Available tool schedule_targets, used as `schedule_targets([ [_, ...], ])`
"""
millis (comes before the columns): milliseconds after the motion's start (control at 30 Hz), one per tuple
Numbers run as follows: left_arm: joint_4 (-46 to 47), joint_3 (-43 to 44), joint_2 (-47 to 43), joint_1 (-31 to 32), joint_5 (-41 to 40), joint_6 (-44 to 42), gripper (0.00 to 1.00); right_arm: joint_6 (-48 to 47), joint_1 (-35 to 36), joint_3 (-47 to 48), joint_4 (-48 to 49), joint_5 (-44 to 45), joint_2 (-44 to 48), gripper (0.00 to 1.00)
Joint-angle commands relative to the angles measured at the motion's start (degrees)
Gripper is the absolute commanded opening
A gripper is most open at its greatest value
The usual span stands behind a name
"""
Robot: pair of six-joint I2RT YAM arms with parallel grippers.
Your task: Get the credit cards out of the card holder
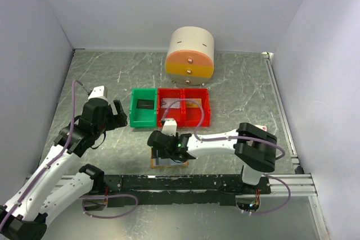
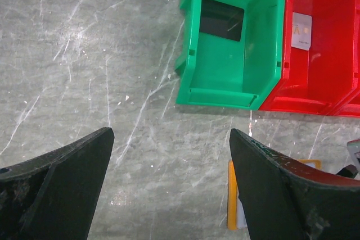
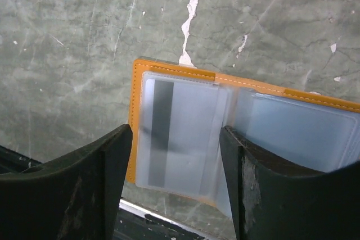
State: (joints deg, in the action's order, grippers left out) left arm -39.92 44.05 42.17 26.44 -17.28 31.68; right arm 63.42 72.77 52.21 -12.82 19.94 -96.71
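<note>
The card holder lies open on the table near the front edge, orange rim with pale blue clear pockets; it also shows in the top view and as an orange edge in the left wrist view. A grey-silver card with a dark stripe sits inside its left pocket. My right gripper is open, hovering just above that pocket, one finger at each side. My left gripper is open and empty over bare table, left of the holder. A gold-orange card lies in a red bin.
A green bin holding a dark card and two red bins stand in a row mid-table. A white card lies in the nearer red bin. A round cream-and-orange drawer unit stands behind. A black rail runs along the front edge.
</note>
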Motion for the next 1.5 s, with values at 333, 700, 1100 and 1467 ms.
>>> schedule_targets([
  [333, 0.73, -0.08, -0.86, -0.46, -3.44, -0.15, 0.96, 1.2, 3.31, 8.7, -19.32, 6.58, -12.0, 0.63],
  [700, 0.55, 0.05, -0.75, -0.44, -2.49, -0.22, 0.96, 0.11, 3.47, 3.68, -11.47, 3.1, -7.91, 0.51],
  [1100, 0.99, -0.08, -0.39, -0.42, -1.67, -0.48, 0.95, 0.45, 2.09, -3.88, -0.86, -2.52, -2.79, 0.47],
  [1467, 1.4, -0.29, -0.61, -0.46, -1.36, -0.7, 0.95, -0.34, -0.15, -7.87, 4.45, -6.19, -0.85, 0.5],
])
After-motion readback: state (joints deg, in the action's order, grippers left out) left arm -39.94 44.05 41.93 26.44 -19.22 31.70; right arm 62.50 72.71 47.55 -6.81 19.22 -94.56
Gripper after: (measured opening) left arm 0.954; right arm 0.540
